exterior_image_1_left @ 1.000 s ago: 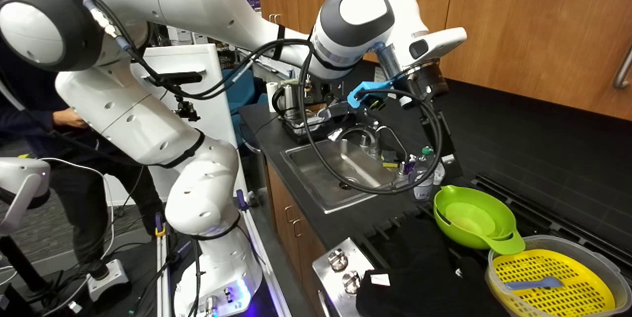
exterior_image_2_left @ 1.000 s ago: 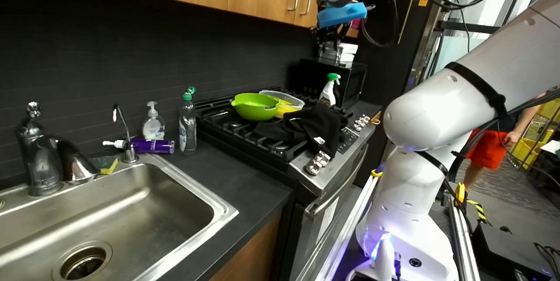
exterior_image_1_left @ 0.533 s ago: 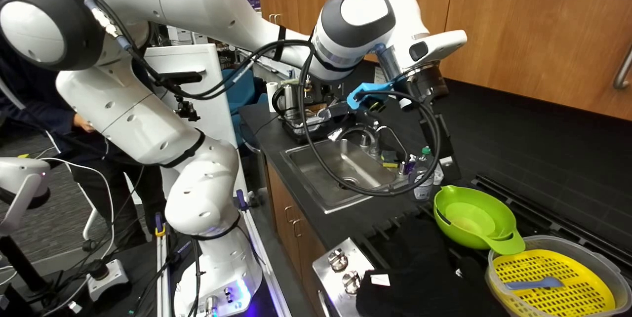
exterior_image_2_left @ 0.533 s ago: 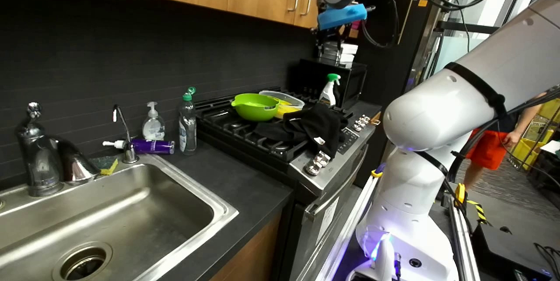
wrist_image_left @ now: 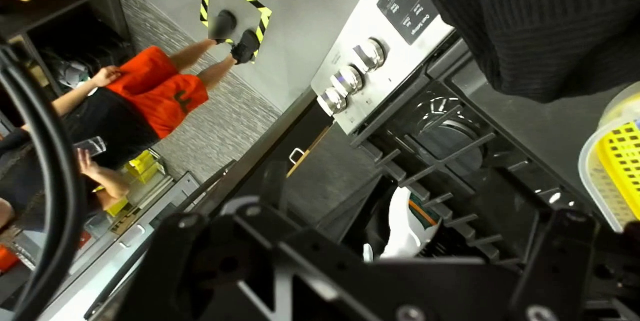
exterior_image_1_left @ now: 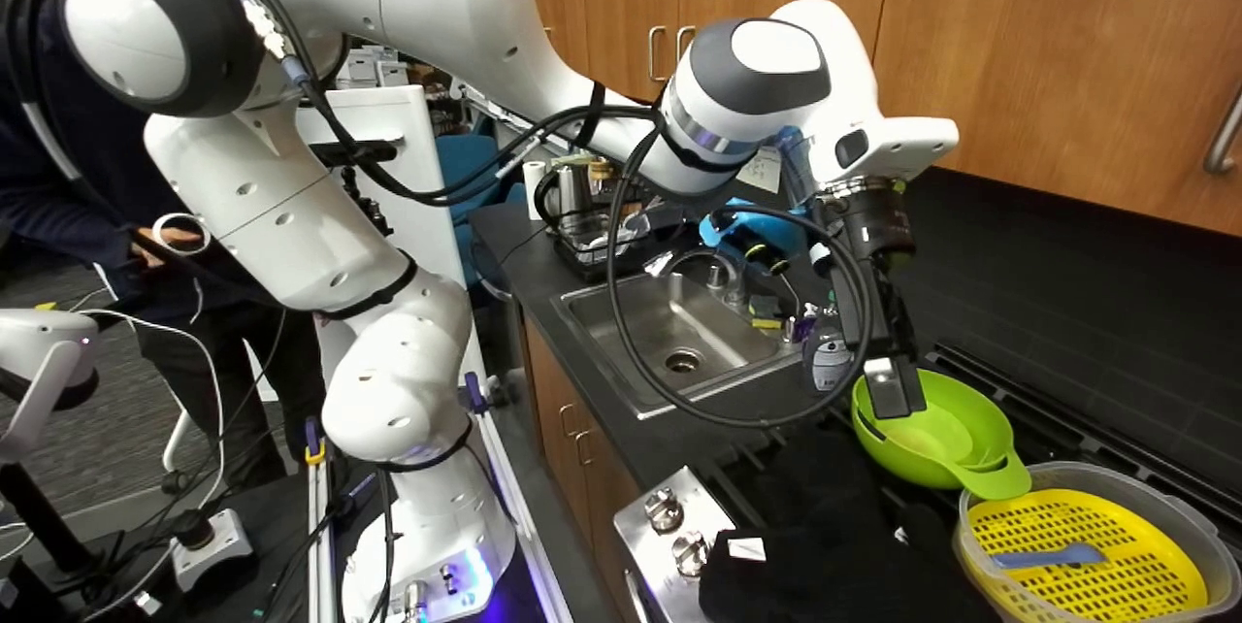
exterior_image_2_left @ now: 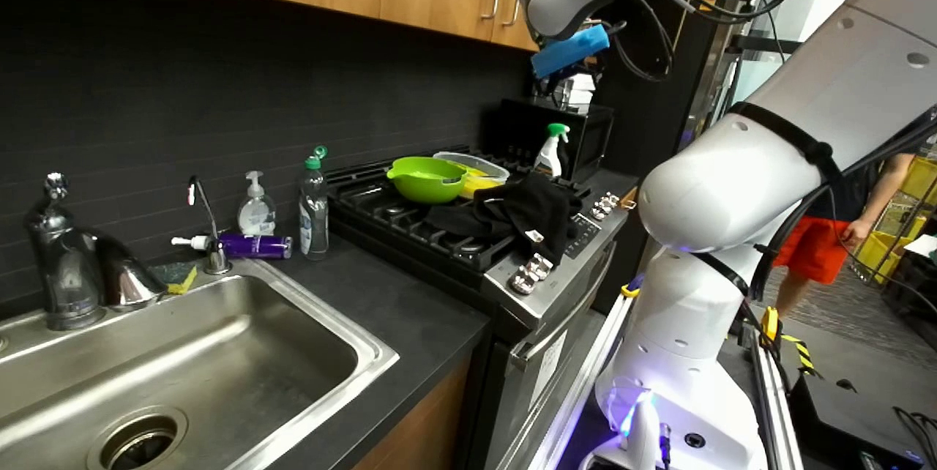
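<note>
Wrist view: black two-finger gripper (wrist_image_left: 392, 186) is seen with its fingers (wrist_image_left: 274, 186) spread wide, nothing gripped. Framed in the gap, partly hidden: a white plastic spray bottle (wrist_image_left: 402, 226), placed just off the edge of the black-and-steel gas stove (exterior_image_2_left: 562, 277); its green trigger head (exterior_image_2_left: 558, 129) is shown near a boxy black microwave (exterior_image_2_left: 596, 137) in an exterior view. Versus a moment ago: the white jointed arm (exterior_image_1_left: 296, 215) has been moved and its wrist lowered. The bright blue plastic wrist bracket (exterior_image_2_left: 571, 50) is now carried lower in both exterior views, and tilted more steeply in an exterior view. The lime-green plastic bowl (exterior_image_1_left: 980, 409) on the stove is now partly covered by the gripper in an exterior view, line of sight only; the gripper is held well above it, apart. Bowl not shifted. Clear plastic basin (exterior_image_1_left: 1182, 516) not shifted either, yellow perforated tray (exterior_image_1_left: 1116, 594) and blue plastic utensil (exterior_image_1_left: 1053, 557) held inside it. Ribbed black cloth (wrist_image_left: 545, 31) is left bunched on the stove, unchanged. Steel sink drain (exterior_image_1_left: 683, 361), crossed earlier by the black cable loop (exterior_image_1_left: 762, 423), has been uncovered.
</note>
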